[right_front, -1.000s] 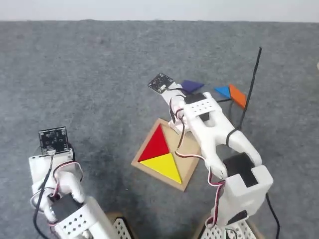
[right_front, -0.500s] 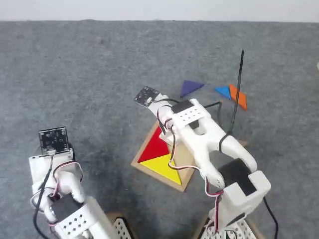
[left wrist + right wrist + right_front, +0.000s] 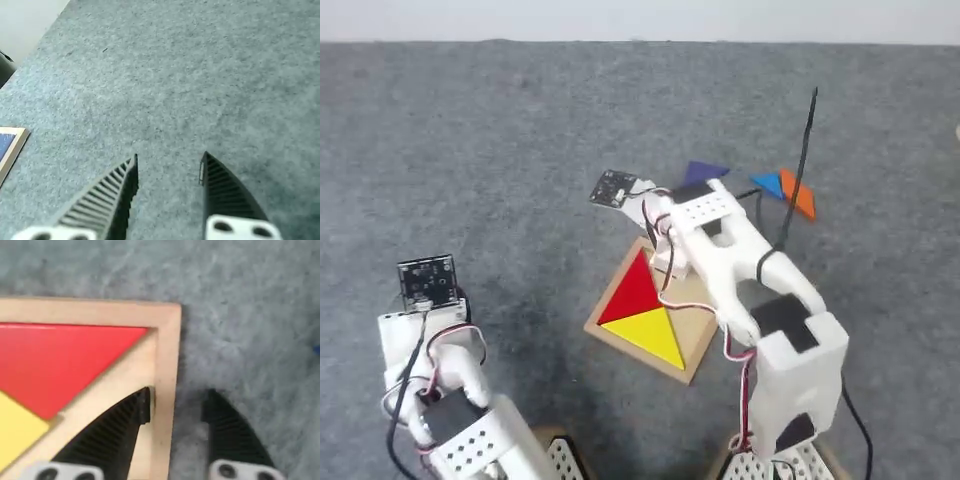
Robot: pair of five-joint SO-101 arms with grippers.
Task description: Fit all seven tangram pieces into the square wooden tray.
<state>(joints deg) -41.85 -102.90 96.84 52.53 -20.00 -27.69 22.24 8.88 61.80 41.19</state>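
Observation:
The square wooden tray [image 3: 698,340] lies mid-table holding a red triangle [image 3: 635,290] and a yellow triangle [image 3: 652,335]. My right gripper [image 3: 663,254] hangs over the tray's far corner. In the right wrist view this gripper [image 3: 175,400] is open and straddles the tray's frame [image 3: 167,350]: one finger is inside beside the red triangle [image 3: 60,360], the other over carpet. A purple piece [image 3: 705,172], a blue piece [image 3: 767,183] and an orange piece [image 3: 798,194] lie beyond the tray. My left gripper [image 3: 169,162] is open over bare carpet.
The left arm [image 3: 430,340] stands at the near left, well away from the tray. A black cable [image 3: 798,170] rises from the right arm past the blue and orange pieces. A wooden-framed corner [image 3: 11,145] shows at the left wrist view's edge. Grey carpet covers the table.
The right arm has moved only slightly, and its gripper still sits over the tray's far corner. The left arm has not moved.

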